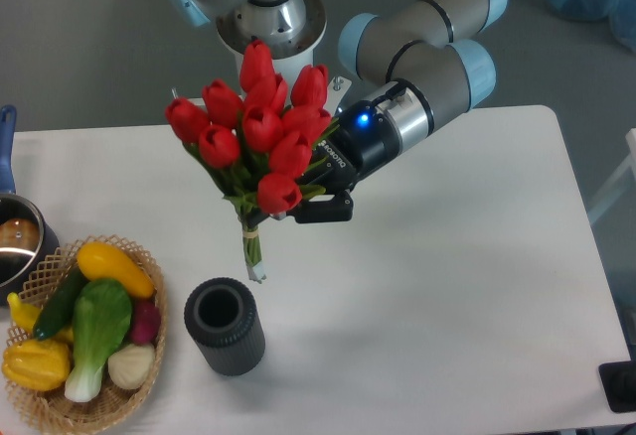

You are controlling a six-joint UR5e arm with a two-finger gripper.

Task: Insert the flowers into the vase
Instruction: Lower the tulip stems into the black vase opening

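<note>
Tulips first: the bunch of red tulip buds with green leaves and bound stems [260, 147] looks light and top-heavy to me, probably artificial, with a broad soft head and a thin stem bundle that ends in a pale tip just above the vase. I'd expect the buds to give and shift if squeezed, so the sensible hold is on the stems below the heads, where the binding keeps them together. That appears to be where my two-finger gripper [303, 202] has it, fingers closed on the bundle behind the lowest bud, though the blooms hide the contact itself.

The bunch hangs in the air, nearly upright, heads up and stems down, above and slightly right of the small dark grey ribbed cylindrical vase [225, 326]. The vase stands upright on the white table [477, 286], mouth open and empty, near a wicker basket of toy vegetables [79, 331].

The arm reaches in from the upper right, wrist angled down-left, blue light lit.
</note>
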